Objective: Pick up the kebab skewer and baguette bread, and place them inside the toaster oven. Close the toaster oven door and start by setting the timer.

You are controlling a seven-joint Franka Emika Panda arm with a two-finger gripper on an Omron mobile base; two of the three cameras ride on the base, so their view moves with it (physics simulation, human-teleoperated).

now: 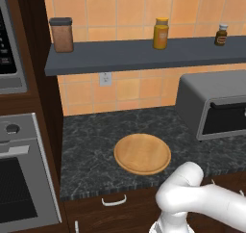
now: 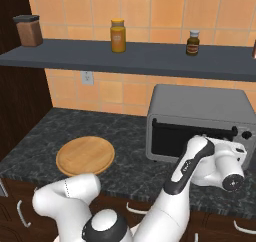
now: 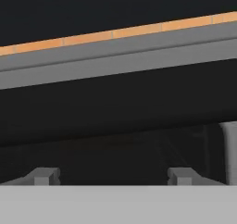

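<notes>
1. Toaster oven (image 2: 200, 123): the grey box stands on the dark counter (image 1: 96, 145) under the shelf (image 2: 125, 61), to the right of the round wooden board (image 1: 142, 153). Its door (image 2: 192, 138) looks upright and closed, or nearly so, with the bar handle (image 2: 195, 128) along the top edge.

2. Gripper (image 3: 111, 177): in the hand view the two finger tips rise well apart, so I read the jaws as wide and holding nothing. They face the dark glass from close in, with the grey top frame of the oven running slantwise above them.

3. Arm: in the right base view my white arm reaches across to the oven front, and the hand sits just before the door's right half, hiding part of it.

4. Kebab skewer and baguette bread: I cannot find either on the board or on the bare counter. I judge they are probably behind the glass, but the dark interior does not let me confirm it.

5. Step in hand, as I judge it: finishing the door, or moving on to the timer knob (image 2: 246, 134) at the oven's right edge.

6. Doing it well: I would confirm the door is seated flush, then shift right, centre the knob between the fingers, close evenly and turn without dragging the oven.

7. Risk: pressing off-centre could push the oven back along the counter.
</notes>
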